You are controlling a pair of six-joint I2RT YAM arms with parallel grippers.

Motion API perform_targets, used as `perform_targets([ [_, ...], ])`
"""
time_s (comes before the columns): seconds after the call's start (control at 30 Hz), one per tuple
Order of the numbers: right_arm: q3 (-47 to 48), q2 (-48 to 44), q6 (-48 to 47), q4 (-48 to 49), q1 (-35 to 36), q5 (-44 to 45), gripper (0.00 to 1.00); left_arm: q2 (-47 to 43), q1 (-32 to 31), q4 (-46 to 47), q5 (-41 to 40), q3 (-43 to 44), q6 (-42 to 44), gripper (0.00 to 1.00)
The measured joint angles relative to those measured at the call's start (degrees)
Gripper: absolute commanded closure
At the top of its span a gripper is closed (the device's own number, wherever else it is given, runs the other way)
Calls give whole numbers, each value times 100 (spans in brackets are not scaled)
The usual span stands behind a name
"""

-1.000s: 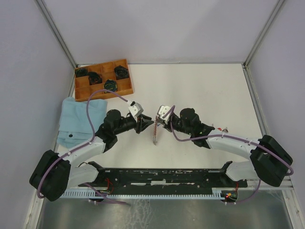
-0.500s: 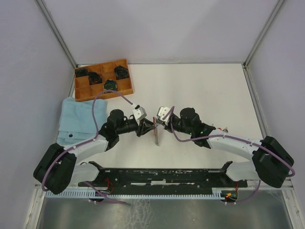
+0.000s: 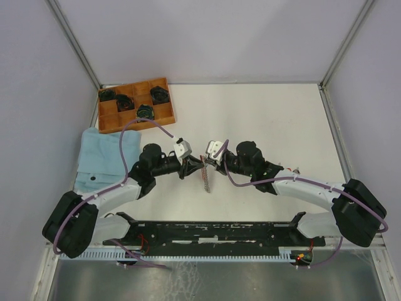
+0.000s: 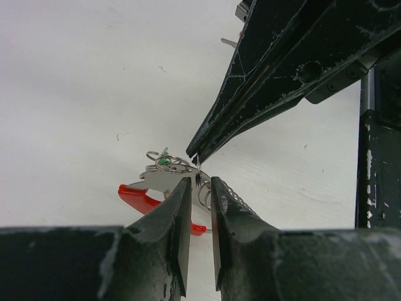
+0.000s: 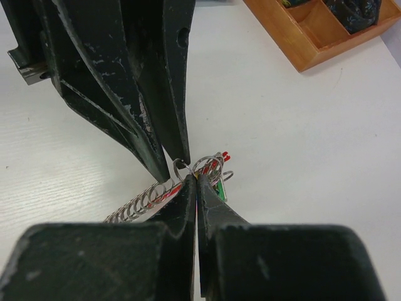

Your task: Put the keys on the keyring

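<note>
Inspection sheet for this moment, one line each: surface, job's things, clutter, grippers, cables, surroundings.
Surface: white table, matte.
Job's things: keyring with red strap and chain at mid-table, between both grippers; a green speck shows among its coils; keys cannot be told apart.
Clutter: wooden tray of dark coils at far left; blue cloth beside the left arm; small item by the right arm, too small to name.
Grippers: right gripper jaws shut on the keyring; left gripper jaws a slit apart at the ring, grip unclear.
Cables: purple cables loop along both arms.
Surroundings: pale walls.
</note>
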Motion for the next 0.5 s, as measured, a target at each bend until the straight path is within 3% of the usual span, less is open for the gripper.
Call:
perform_targets([
  [0.5, 76, 0, 2, -92, 0, -173, 99, 28, 4, 55, 96, 0, 13, 90],
])
